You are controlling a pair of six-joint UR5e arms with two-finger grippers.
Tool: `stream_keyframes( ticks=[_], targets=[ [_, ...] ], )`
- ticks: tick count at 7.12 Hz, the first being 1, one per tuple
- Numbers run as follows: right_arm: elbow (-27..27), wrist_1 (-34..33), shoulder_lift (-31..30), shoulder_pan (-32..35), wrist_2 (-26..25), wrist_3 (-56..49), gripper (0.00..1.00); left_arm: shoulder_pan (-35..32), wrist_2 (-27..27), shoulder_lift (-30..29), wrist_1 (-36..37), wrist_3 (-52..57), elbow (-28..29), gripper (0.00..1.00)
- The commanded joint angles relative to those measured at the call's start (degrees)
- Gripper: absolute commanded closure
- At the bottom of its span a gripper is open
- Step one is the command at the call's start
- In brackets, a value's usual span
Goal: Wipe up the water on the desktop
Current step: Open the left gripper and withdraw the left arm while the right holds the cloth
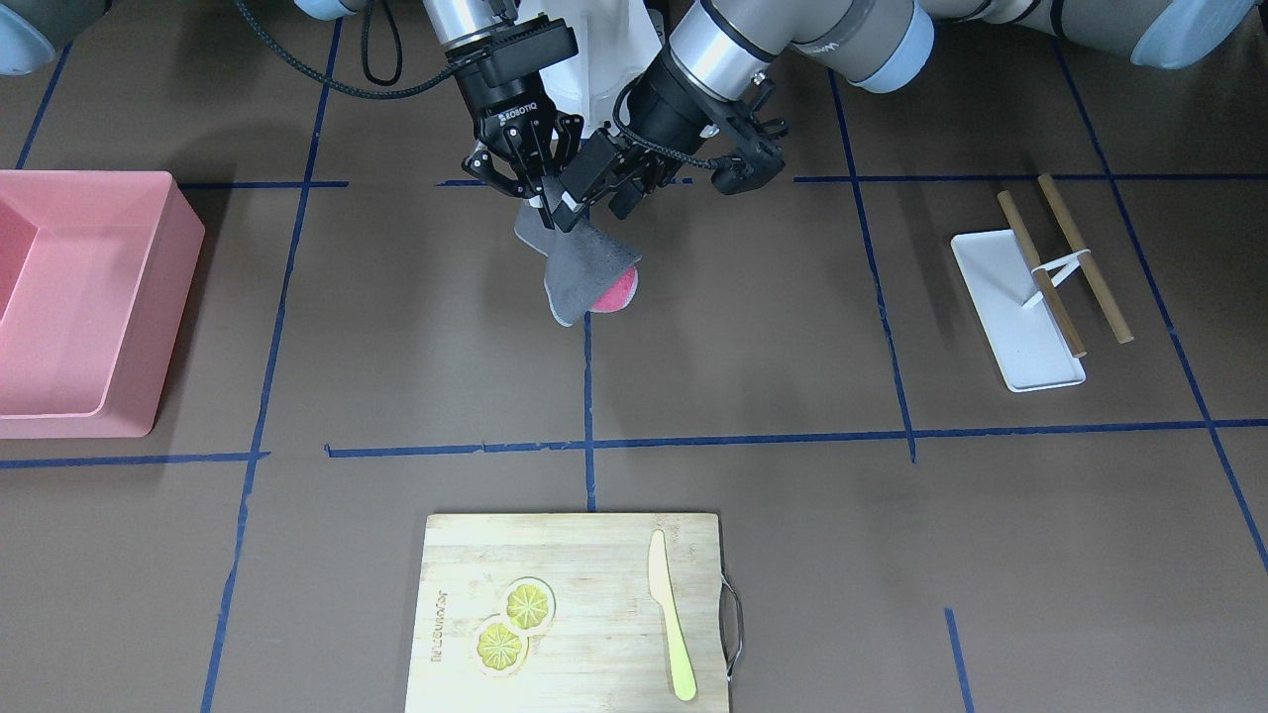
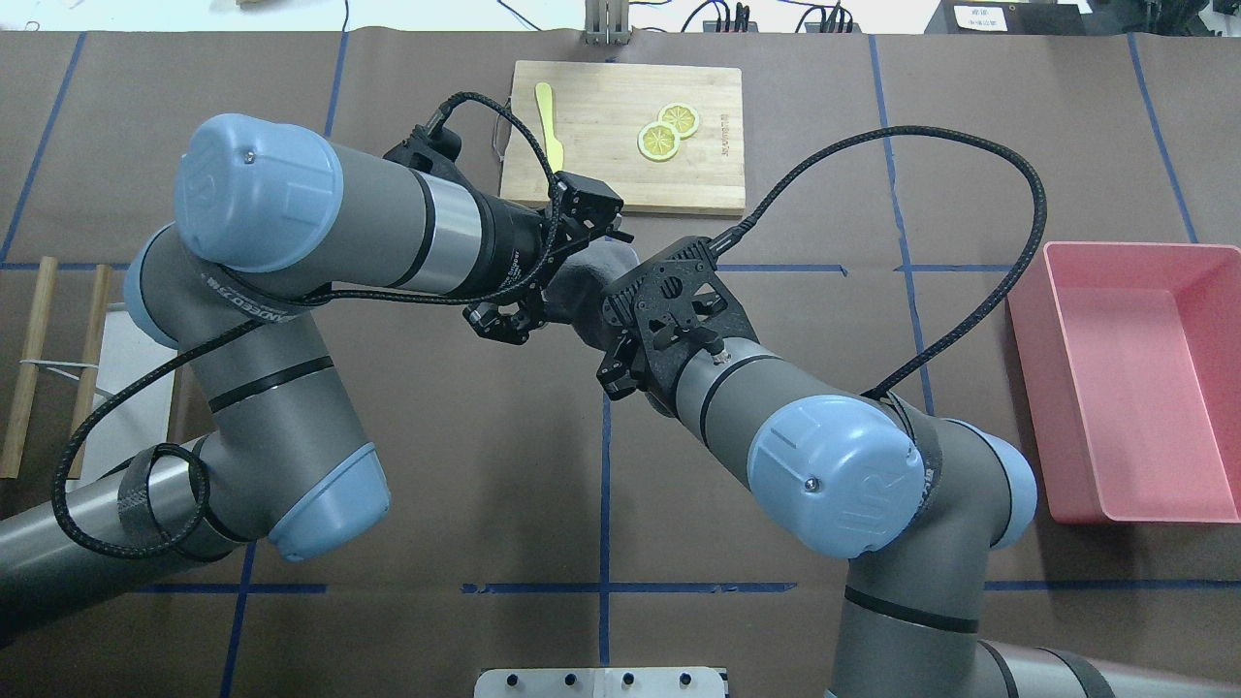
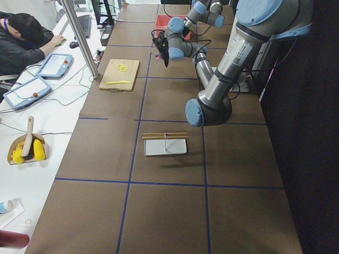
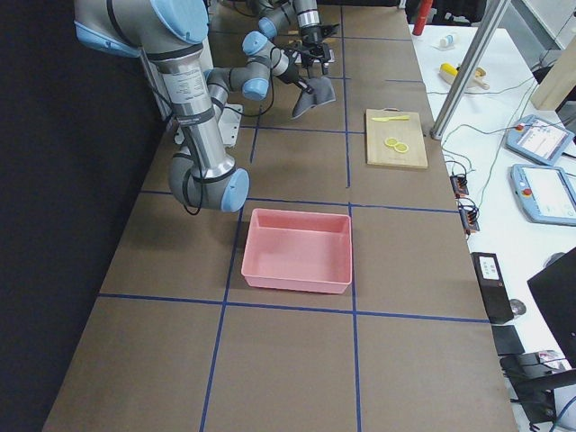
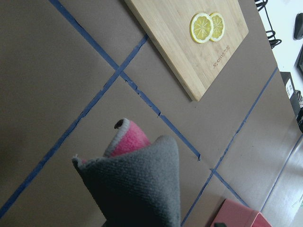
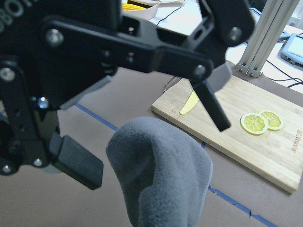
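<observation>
A grey cloth [image 1: 575,272] with a pink inner face is held over the desktop [image 1: 753,347], near the middle of the brown surface. It hangs above a dark-blue tape line [image 1: 588,396] that runs away from the robot. The cloth is gripped at its upper edge by the right gripper [image 1: 543,213], whose fingers are drawn together on it. In the right wrist view the cloth is seen coming up from the lower edge of the picture, and the grip itself is hidden there.

The left gripper [image 6: 158,149] is placed just beside the right one, on the robot's left of it. Its fingers [image 6: 78,163] are spread wide. In the right wrist view one finger is seen on each side of the cloth's rounded fold. Whether either finger touches the cloth cannot be told. The hanging end of the cloth is clear of the desktop.

A bamboo cutting board [image 1: 575,555] is laid at the desktop's far edge from the robot. Two lemon slices [image 1: 527,604] are set on it, overlapping, and a yellow knife [image 1: 671,614] is laid beside them. A pink bin [image 1: 168,297] is placed well apart on the robot's right. A white tray [image 1: 1010,317] is placed on the robot's left, with two brown sticks [image 1: 1085,257] laid at it.
</observation>
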Motion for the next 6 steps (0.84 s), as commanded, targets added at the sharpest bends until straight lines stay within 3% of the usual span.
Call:
stream_keyframes(
  ticks=[1,3,4,6],
  targets=[
    [0.44,0.01,-0.65,0.18,0.03,0.29,1.0,-2.46,-0.33,0.38,0.21,0.1,-0.35,0.0],
    [3.5,-0.08,-3.97,0.44,0.2,-0.06,1.0,-12.09,-11.34,3.7,0.47,4.54,-0.36,0.0],
    [3.43,-0.17,-3.91,0.35,0.12,-0.15,1.0,-16.41,-14.28,6.94,0.82,15.11,-1.05,0.0],
    [3.51,-0.95,-3.9,0.62,0.03,-0.06,1.0,-22.84,-15.09,12.66,2.56,34.37,-1.59,0.0]
  ],
)
